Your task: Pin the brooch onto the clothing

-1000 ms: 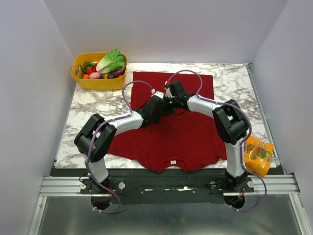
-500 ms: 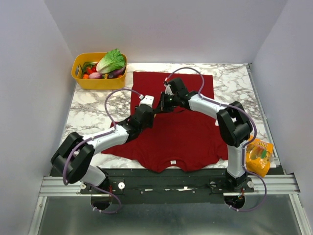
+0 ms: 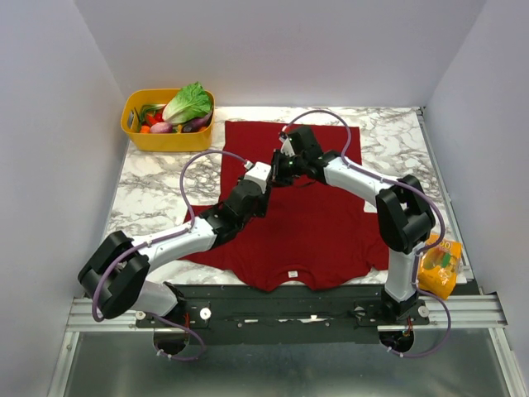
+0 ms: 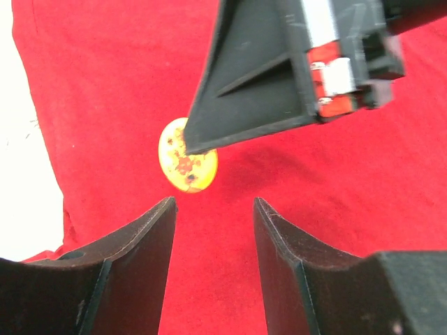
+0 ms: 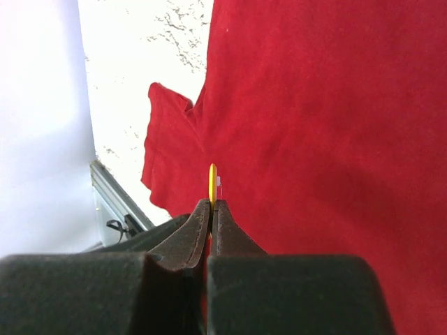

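The dark red T-shirt (image 3: 322, 223) lies flat on the marble table, its white neck label (image 3: 291, 274) at the near edge. My right gripper (image 3: 279, 169) is shut on the brooch and holds it well above the shirt's upper left part. The brooch shows edge-on as a thin yellow disc (image 5: 212, 183) between the shut fingertips (image 5: 211, 204) in the right wrist view. In the left wrist view it is a round golden disc (image 4: 187, 166) under the right gripper's black finger (image 4: 258, 84). My left gripper (image 4: 213, 206) is open and empty, just short of the brooch, over red fabric (image 4: 349, 181).
A yellow basket (image 3: 136, 136) with lettuce and other vegetables stands at the back left. An orange-yellow snack bag (image 3: 434, 269) lies at the near right edge. Bare marble (image 3: 157, 182) lies left of the shirt. White walls enclose the table.
My left arm has risen and stretched out; its gripper drew back to the left, then came up close to the right gripper again. The right gripper has risen too, still holding the brooch.
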Controlling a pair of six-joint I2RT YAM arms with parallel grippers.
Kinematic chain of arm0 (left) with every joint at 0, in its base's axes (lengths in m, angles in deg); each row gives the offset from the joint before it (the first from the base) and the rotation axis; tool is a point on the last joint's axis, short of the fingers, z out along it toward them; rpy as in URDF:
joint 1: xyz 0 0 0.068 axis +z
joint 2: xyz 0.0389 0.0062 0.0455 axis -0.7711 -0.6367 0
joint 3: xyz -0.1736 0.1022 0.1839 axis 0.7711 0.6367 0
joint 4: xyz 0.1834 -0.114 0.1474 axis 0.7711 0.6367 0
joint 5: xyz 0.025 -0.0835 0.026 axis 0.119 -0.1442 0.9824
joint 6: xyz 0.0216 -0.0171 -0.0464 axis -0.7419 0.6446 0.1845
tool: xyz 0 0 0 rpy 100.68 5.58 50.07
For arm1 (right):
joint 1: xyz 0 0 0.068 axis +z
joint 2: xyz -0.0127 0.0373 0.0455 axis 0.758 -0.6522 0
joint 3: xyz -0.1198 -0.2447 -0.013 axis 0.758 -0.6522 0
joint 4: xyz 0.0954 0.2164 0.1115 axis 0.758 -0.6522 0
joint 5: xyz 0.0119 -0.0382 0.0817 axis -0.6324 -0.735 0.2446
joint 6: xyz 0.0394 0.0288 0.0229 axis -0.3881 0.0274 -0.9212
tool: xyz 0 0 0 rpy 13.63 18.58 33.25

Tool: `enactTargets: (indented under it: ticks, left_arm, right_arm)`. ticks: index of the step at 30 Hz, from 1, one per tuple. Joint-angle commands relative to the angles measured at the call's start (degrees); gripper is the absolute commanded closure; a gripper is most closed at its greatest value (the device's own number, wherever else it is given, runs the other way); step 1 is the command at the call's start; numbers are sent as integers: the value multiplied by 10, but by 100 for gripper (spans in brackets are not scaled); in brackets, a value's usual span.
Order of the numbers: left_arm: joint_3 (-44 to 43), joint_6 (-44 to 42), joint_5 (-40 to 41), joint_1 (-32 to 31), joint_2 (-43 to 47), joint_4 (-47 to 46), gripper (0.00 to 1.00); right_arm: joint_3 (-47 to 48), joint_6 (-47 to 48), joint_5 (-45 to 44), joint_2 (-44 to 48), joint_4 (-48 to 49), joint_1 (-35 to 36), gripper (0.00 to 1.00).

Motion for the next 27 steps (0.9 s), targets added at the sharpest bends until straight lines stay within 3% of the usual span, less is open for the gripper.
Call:
enactTargets:
  ticks: [1,17,25,27]
  left_arm:
    - [-20,-21,31,-12,1,-10,43]
    - [-74,-39,84,-22,-59,26,46]
    - [-84,-38,126,-22,-59,33,65]
    - [-88,-37,133,-21,-62,38,78]
  right_arm:
    - [10,-11,22,25,-24,4,99]
    - [-1,-14,50,50,-29,4,100]
    - [-8,-8,64,51,-38,4,100]
    - [-11,-5,62,55,-40,4,100]
